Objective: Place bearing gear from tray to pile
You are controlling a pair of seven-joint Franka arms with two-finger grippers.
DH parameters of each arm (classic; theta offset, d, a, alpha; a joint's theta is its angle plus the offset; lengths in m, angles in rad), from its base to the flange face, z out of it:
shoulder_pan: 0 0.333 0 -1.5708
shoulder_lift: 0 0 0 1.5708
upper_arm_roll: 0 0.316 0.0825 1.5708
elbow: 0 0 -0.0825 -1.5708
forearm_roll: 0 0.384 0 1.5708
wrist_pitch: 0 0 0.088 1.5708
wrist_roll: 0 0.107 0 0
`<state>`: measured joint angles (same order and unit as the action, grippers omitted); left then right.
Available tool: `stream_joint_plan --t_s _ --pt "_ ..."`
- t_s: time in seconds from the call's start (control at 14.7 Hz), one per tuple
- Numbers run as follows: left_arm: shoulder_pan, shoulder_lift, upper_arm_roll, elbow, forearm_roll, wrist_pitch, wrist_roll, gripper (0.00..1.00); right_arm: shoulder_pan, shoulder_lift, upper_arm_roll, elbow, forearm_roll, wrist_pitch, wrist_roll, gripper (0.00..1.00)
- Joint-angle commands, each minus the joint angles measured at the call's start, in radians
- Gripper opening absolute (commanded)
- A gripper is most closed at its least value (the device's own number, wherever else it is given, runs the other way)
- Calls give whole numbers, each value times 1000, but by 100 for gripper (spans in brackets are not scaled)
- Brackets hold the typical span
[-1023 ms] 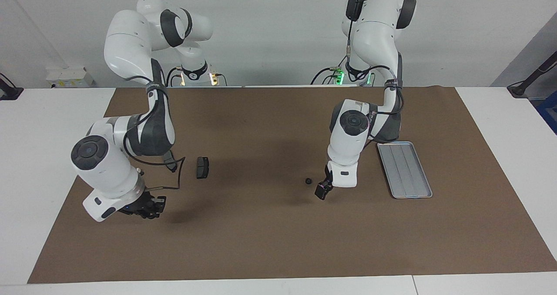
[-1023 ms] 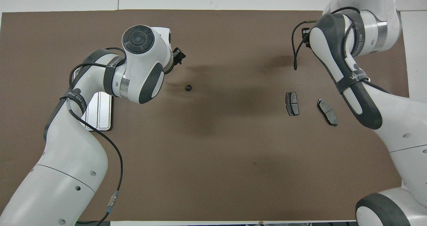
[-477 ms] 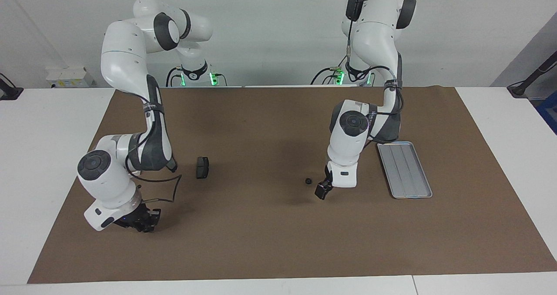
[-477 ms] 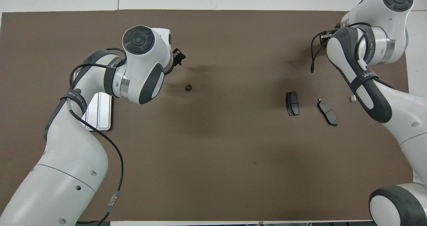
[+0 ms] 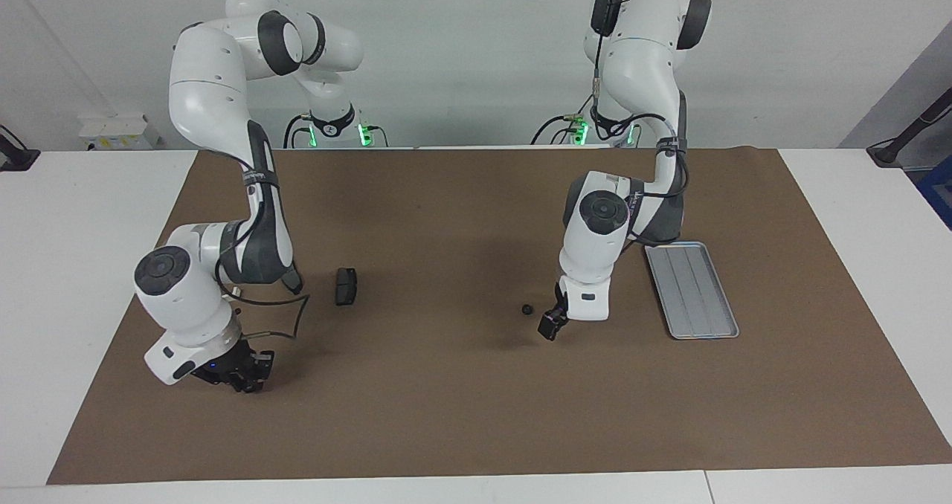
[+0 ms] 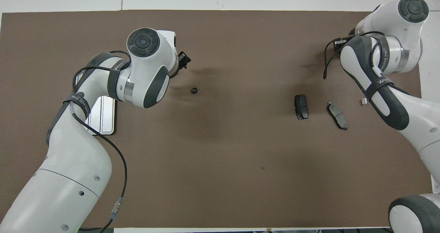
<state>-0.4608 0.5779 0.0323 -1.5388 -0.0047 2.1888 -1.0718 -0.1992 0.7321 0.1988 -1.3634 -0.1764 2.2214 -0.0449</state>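
Facing view, reading across: the right tool (image 5: pixel 242 378) is hanging low over the brown mat (image 5: pixel 446 415) at the right arm's end of the desk (image 5: pixel 89 266), and I cannot tell how wide it is standing. A dark brake pad (image 5: pixel 346 286) and a second pad (image 6: pixel 337 115) are lying apart from it. The small black bearing gear (image 5: pixel 526 309) is sitting on the mat just beside the left tool (image 5: pixel 549 329), untouched and outside the tray (image 5: pixel 692 290). That tool is hovering with its jaws standing wide and empty, the tray lying near it.
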Motion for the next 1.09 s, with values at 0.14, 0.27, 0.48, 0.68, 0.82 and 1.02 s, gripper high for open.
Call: stream_joint_plan --t_s 0.14,0.27,0.48,0.68,0.82,1.02 --pt "-2 -23 -2 -30 18 5 -11 100 7 -219 10 -270 26 35 26 0" --pt "2 -23 -2 -38 18 2 -10 100 12 -273 8 -351 26 49 31 0" --pt "2 -30 -2 -49 18 5 -10 100 3 -284 8 -428 43 156 30 0" --pt "1 -30 -2 -50 18 8 -10 100 9 -273 8 -464 51 201 46 0" --pt "1 -30 -2 -52 18 8 -10 100 29 -270 7 -459 58 205 51 0" --pt "1 -30 -2 -52 18 9 -10 100 29 -258 7 -457 57 250 56 0"
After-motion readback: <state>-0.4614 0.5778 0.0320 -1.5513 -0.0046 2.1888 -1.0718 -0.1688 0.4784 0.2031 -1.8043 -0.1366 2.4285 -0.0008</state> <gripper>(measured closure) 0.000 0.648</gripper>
